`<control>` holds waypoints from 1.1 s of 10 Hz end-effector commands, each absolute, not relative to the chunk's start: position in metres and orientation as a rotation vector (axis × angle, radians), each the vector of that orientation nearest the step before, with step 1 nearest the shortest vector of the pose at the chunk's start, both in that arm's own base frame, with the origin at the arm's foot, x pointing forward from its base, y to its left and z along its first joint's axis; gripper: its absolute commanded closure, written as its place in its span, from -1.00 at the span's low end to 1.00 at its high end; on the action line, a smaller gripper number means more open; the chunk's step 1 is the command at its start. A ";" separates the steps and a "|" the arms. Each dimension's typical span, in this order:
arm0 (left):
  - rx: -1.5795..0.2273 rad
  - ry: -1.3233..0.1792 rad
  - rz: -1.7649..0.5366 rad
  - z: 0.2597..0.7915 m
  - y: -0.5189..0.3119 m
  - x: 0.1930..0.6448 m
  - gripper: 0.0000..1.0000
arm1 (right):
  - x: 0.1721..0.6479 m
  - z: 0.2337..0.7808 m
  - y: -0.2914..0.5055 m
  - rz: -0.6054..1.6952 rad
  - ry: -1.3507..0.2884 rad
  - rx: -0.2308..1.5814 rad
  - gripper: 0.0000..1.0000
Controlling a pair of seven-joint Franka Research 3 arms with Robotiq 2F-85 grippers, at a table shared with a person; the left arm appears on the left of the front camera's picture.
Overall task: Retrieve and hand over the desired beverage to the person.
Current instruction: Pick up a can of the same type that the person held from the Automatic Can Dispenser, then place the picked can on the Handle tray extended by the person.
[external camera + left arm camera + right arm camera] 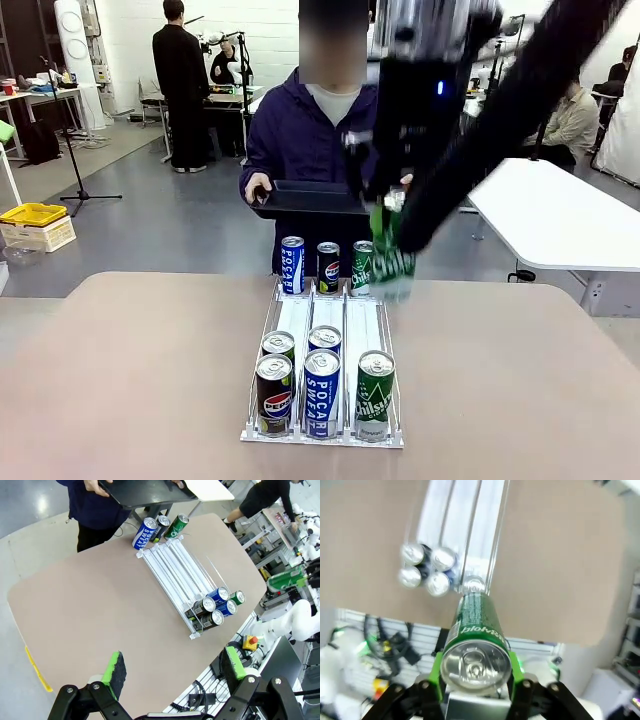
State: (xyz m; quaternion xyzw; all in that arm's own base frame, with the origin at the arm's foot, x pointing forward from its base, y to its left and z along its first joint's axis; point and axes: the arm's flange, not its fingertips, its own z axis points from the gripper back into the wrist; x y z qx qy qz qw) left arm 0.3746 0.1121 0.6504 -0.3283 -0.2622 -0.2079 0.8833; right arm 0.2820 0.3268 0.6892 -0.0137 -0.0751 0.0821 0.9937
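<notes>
Green can (pixel 392 258) hung roughly upright at centre-right of the front frame, clenched in the right jaws. The tray (pixel 300 198) held by the person (pixel 290 130) lay just up-left of it. Left jaws were released above the bench (pixel 100 605).

You're looking at three blue Pocari Sweat cans (pixel 291 265), three black Pepsi cans (pixel 274 393) and three green Chilsung cans (pixel 375 393), adding up to nine. One clear rack (pixel 362 325) is sitting there, showing three lanes. One person (pixel 290 130) is standing at the one table (pixel 120 380), holding one black tray (pixel 300 197) with two hands (pixel 258 187).
</notes>
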 end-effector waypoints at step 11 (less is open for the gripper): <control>-0.699 -0.558 -0.446 0.651 0.112 0.374 -1.00 | 0.330 0.736 0.329 0.151 -0.243 0.001 -0.06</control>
